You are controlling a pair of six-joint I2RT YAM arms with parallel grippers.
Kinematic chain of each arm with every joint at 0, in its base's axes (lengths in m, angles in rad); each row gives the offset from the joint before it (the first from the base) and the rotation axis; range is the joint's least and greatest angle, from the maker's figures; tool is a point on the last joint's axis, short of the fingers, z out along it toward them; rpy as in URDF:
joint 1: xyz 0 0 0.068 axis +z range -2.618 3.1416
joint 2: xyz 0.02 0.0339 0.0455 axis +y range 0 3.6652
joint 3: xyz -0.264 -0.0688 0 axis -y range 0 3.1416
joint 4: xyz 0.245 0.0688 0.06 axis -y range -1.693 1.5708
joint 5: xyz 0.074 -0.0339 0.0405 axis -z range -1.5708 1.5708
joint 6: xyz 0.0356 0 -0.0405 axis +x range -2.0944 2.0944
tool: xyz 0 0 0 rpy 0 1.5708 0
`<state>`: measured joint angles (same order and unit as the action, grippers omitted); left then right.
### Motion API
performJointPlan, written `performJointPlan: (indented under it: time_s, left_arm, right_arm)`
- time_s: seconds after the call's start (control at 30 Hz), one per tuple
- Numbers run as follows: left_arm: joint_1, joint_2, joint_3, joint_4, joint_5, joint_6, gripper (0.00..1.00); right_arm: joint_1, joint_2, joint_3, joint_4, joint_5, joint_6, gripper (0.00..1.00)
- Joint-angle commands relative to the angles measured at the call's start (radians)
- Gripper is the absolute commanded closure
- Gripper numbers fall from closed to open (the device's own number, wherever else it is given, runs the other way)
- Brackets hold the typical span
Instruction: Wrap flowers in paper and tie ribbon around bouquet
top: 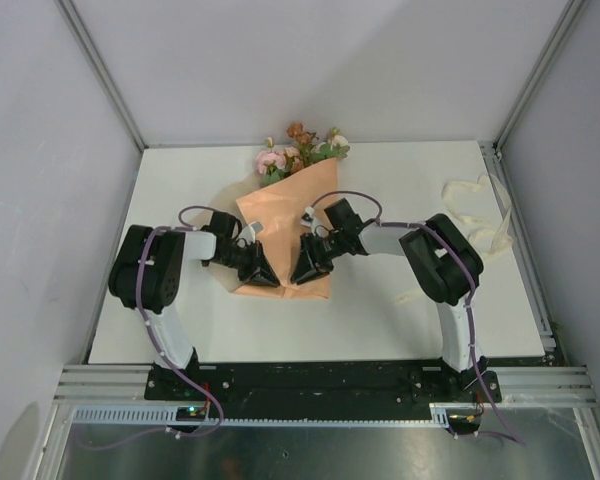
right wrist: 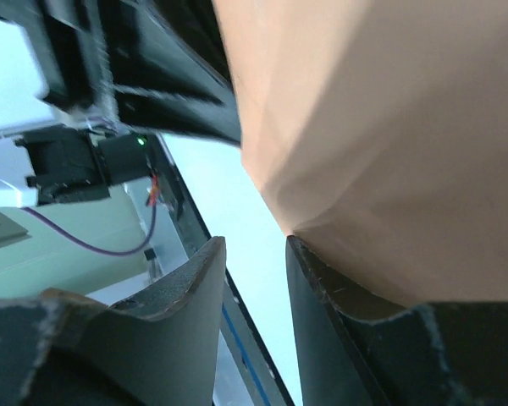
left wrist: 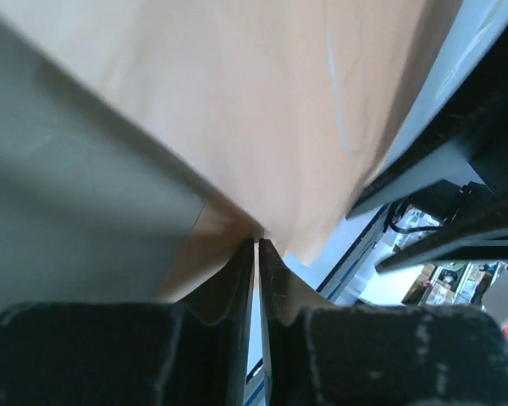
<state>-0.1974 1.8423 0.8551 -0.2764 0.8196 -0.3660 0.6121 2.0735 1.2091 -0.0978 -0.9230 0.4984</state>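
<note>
The bouquet lies in the middle of the table, a peach-orange paper cone with the flowers sticking out at its far end. Both grippers meet at the cone's near, narrow end. My left gripper comes in from the left. In the left wrist view its jaws stand a thin slit apart, with light showing through and the paper right at the tips. My right gripper is open, with nothing between its fingers; the right finger rests against the paper. The ribbon lies loose at the table's right edge.
White table with metal frame posts at the far corners and a rail along the near edge. The ribbon's loops trail along the right rim, well away from both grippers. White walls close in on the left, the back and the right.
</note>
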Motion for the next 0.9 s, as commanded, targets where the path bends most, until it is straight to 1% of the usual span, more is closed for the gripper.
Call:
performJointPlan:
  time_s: [0.0, 0.13, 0.3, 0.37, 0.47, 0.5, 0.57, 0.6, 0.67, 0.7, 0.77, 0.87]
  left_arm:
    - [0.005, 0.037, 0.012, 0.006, -0.085, 0.036, 0.87]
    - [0.006, 0.039, 0.022, 0.005, -0.084, 0.035, 0.88]
    - [0.007, 0.018, 0.025, 0.006, -0.074, 0.034, 0.86]
    - [0.009, -0.015, 0.018, 0.006, -0.061, 0.034, 0.81]
    - [0.033, -0.141, -0.018, 0.005, -0.033, 0.019, 0.71]
    - [0.061, -0.187, -0.034, 0.005, -0.031, 0.007, 0.67]
    - [0.145, -0.294, -0.08, 0.005, -0.045, -0.026, 0.56]
    - [0.203, -0.34, -0.104, 0.002, -0.051, -0.045, 0.49]
    - [0.336, -0.392, -0.13, -0.024, -0.068, -0.07, 0.37]
    - [0.409, -0.403, -0.135, -0.05, -0.078, -0.072, 0.33]
    - [0.526, -0.405, -0.141, -0.085, -0.108, -0.07, 0.3]
    - [0.659, -0.378, -0.139, -0.098, -0.184, -0.061, 0.25]
  right_arm:
    - [0.04, 0.022, 0.105, 0.136, 0.048, 0.11, 0.61]
    - [0.066, 0.113, 0.154, 0.142, 0.086, 0.15, 0.65]
    - [0.085, 0.17, 0.175, 0.039, 0.15, 0.116, 0.69]
    - [0.086, 0.193, 0.184, 0.0, 0.176, 0.098, 0.71]
    - [0.085, 0.232, 0.199, -0.048, 0.192, 0.084, 0.72]
    - [0.086, 0.241, 0.202, -0.056, 0.194, 0.083, 0.72]
    - [0.086, 0.251, 0.205, -0.063, 0.19, 0.086, 0.72]
    - [0.086, 0.253, 0.206, -0.063, 0.188, 0.087, 0.72]
    - [0.087, 0.256, 0.208, -0.057, 0.185, 0.091, 0.72]
    - [0.086, 0.258, 0.211, -0.056, 0.182, 0.092, 0.73]
    - [0.084, 0.26, 0.213, -0.057, 0.18, 0.093, 0.73]
    - [0.082, 0.266, 0.216, -0.063, 0.175, 0.093, 0.74]
